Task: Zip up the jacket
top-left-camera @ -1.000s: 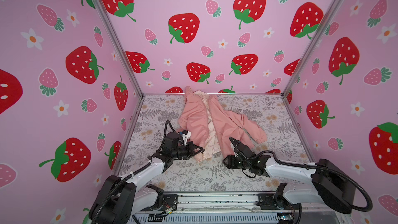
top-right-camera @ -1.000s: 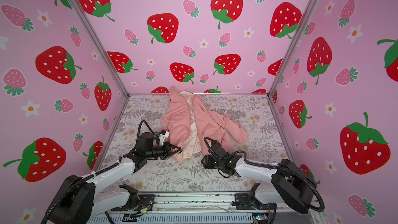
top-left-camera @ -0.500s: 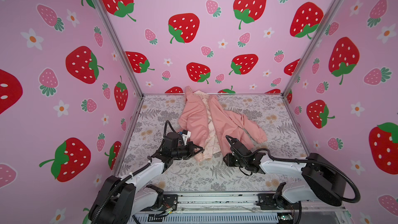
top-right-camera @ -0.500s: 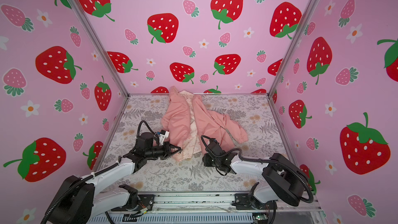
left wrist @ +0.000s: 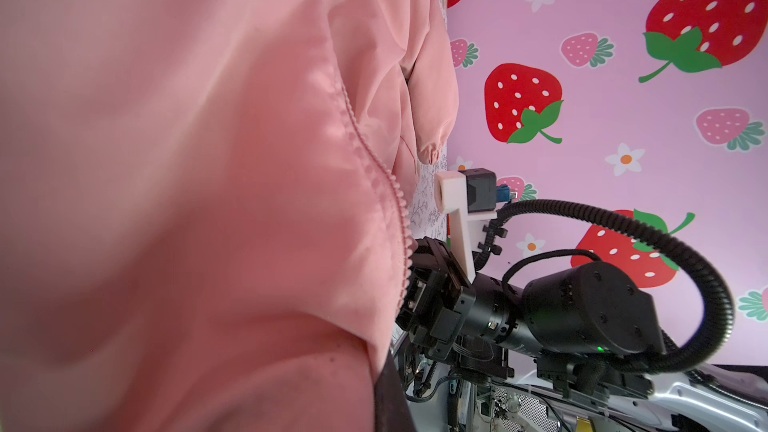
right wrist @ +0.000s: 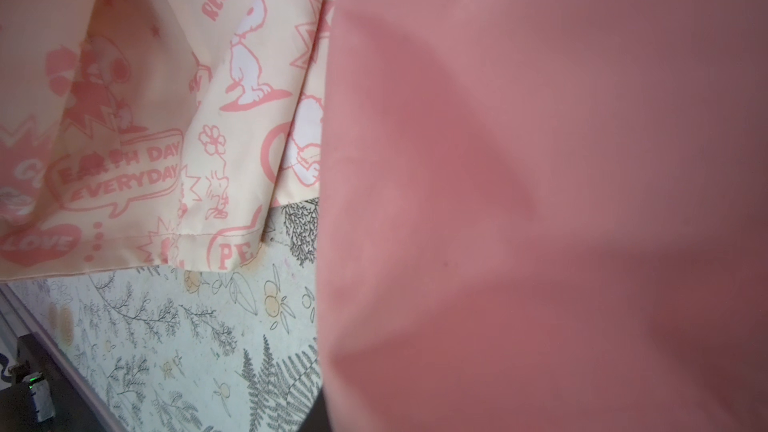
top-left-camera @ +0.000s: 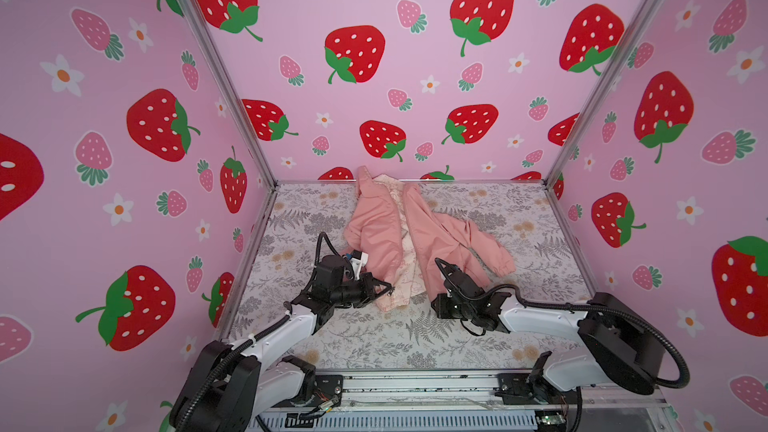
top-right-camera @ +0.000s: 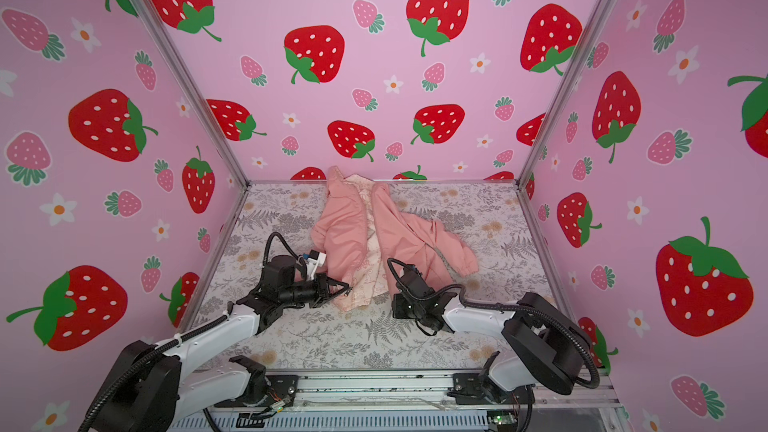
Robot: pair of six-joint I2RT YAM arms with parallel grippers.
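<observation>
The left arm reaches low across the floral table (top-left-camera: 374, 338) from the near left corner with its forearm almost level. Its left gripper (top-left-camera: 384, 287) points toward the middle, jaws pinched together on the lower front edge of the jacket (top-left-camera: 419, 238). The right arm comes in from the near right, bent at the elbow, with the wrist close to the tabletop. The right gripper (top-left-camera: 445, 271) angles up against the bottom of the jacket's other front panel. Whether its jaws are wide or narrow cannot be told, because pink cloth covers them in every view.

The jacket lies unzipped toward the back of the table, with its hood (top-left-camera: 374, 184) up against the back wall. The two pink front panels are parted, so the cream printed lining (right wrist: 166, 118) shows between them. One sleeve (top-left-camera: 486, 247) trails out toward the right side. Strawberry-patterned walls (top-left-camera: 415, 76) close in three sides. A black ribbed cable (left wrist: 665, 243) loops over the right arm's wrist.

In the left wrist view, salmon fabric fills most of the frame. A line of zipper teeth (left wrist: 374, 164) curves down it to the right gripper's body, whose fingers vanish behind the cloth. In the right wrist view, pink fabric blocks the right half, and the lining's hem hangs over bare tabletop. The zipper's slider cannot be made out in any view.
</observation>
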